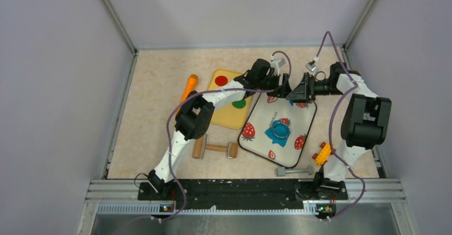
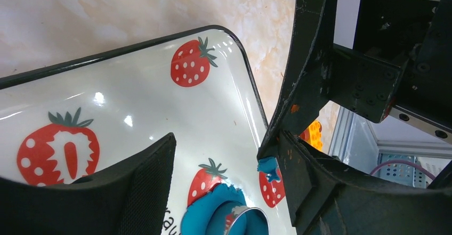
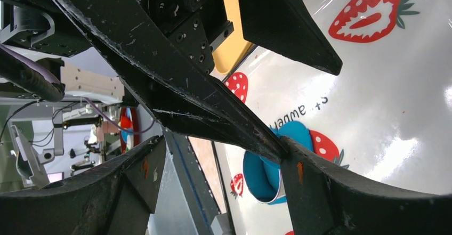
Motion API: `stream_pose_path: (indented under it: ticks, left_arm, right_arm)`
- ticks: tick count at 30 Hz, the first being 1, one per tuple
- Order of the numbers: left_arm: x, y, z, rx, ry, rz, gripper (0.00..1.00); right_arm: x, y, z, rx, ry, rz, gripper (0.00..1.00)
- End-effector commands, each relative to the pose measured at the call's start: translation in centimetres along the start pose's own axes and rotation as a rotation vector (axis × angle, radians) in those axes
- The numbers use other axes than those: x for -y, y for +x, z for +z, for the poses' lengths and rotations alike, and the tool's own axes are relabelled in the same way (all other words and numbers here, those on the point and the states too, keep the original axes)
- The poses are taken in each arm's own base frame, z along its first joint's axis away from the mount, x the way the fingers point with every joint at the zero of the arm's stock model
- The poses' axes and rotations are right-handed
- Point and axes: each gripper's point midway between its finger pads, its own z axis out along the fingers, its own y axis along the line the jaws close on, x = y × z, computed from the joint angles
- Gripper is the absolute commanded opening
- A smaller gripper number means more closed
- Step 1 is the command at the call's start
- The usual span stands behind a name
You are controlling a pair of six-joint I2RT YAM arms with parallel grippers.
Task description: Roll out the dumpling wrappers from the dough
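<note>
While left claw [image 1: 282,86] and right claw [image 1: 297,92] gape, tips meeting, dough [image 1: 279,131] near, centre of tray [image 1: 299,119].

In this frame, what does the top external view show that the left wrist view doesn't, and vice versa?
Only the top external view: the rolling pin and the yellow board with its red disc and green disc. Only the left wrist view: a small orange mark on a black finger. Both: the strawberry tray and the blue dough with a metal ring in it.
</note>
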Motion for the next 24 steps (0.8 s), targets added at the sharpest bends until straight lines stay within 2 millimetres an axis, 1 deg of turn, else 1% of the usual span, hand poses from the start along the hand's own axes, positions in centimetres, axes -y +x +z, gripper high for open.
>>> stream_pose_path:
  ticks: [1,5,9,14,18,21,23,24]
  left_arm:
    - [-3.1,0.7,-0.7,-0.012,-0.109,0.014,0.72]
    - [-3.7,1.0,-1.1,-0.022,-0.126,0.017,0.71]
    - [-4.1,0.9,-1.7,-0.022,-0.147,0.03,0.71]
    - [-5.2,0.2,-2.7,-0.01,-0.194,0.037,0.71]
    - [-5.7,-0.6,-3.7,0.004,-0.211,0.052,0.72]
    - [-5.3,-2.0,-4.5,0.033,-0.203,0.071,0.74]
    - [-3.9,-3.6,-5.4,0.069,-0.158,0.088,0.77]
    - [-2.9,-4.2,-5.7,0.077,-0.112,0.101,0.78]
  right_arm:
    - [-3.3,-3.1,-1.2,0.078,-0.062,-0.095,0.77]
    - [-3.3,-4.1,-1.5,0.104,-0.059,-0.096,0.77]
    - [-3.3,-4.8,-1.7,0.125,-0.063,-0.085,0.77]
    - [-3.5,-5.6,-2.2,0.138,-0.046,-0.115,0.77]
    - [-3.1,-6.1,-2.8,0.15,0.001,-0.143,0.77]
    - [-2.9,-5.8,-3.1,0.145,0.047,-0.187,0.77]
    - [-2.5,-5.3,-3.4,0.134,0.095,-0.245,0.77]
    - [-2.4,-4.8,-3.5,0.121,0.121,-0.282,0.77]
